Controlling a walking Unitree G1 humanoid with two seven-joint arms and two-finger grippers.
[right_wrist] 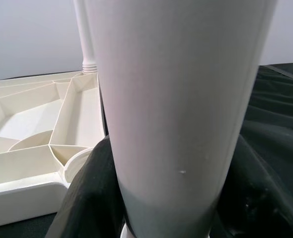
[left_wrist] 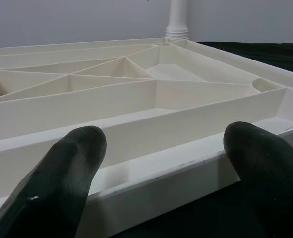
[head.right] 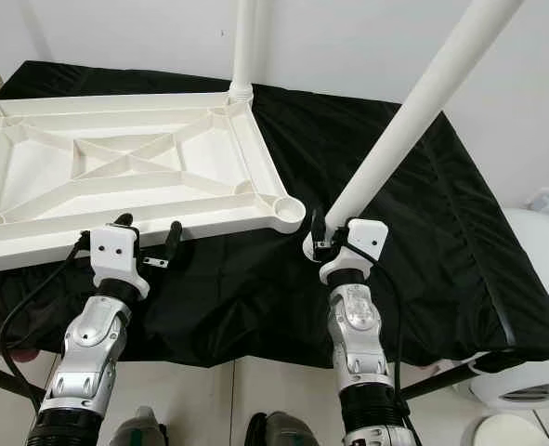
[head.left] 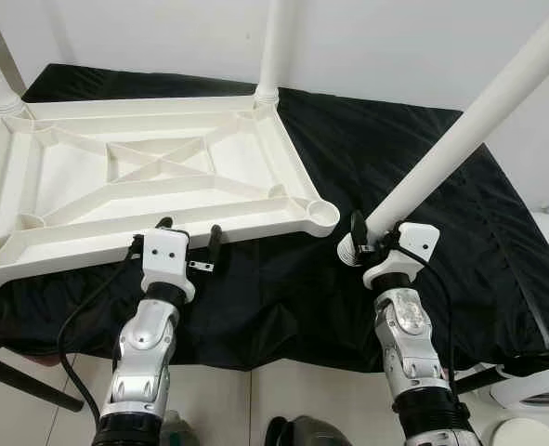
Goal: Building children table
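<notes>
One loose leg (head.left: 460,139) is clamped, apparently, near its base by the right gripper (head.left: 378,243), its long axis tilted up and away, just beside the tabletop (head.left: 153,167)'s empty near-right corner socket (head.left: 322,213). The left gripper (head.left: 189,243) is spread open at the near edge.

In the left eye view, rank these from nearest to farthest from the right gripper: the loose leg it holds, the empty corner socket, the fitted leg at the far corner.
1. Loose leg: in the right gripper, slanting up to the right.
2. Empty corner socket: just left of it, at the tabletop's near right corner.
3. Fitted leg: upright at the far right corner.
</notes>
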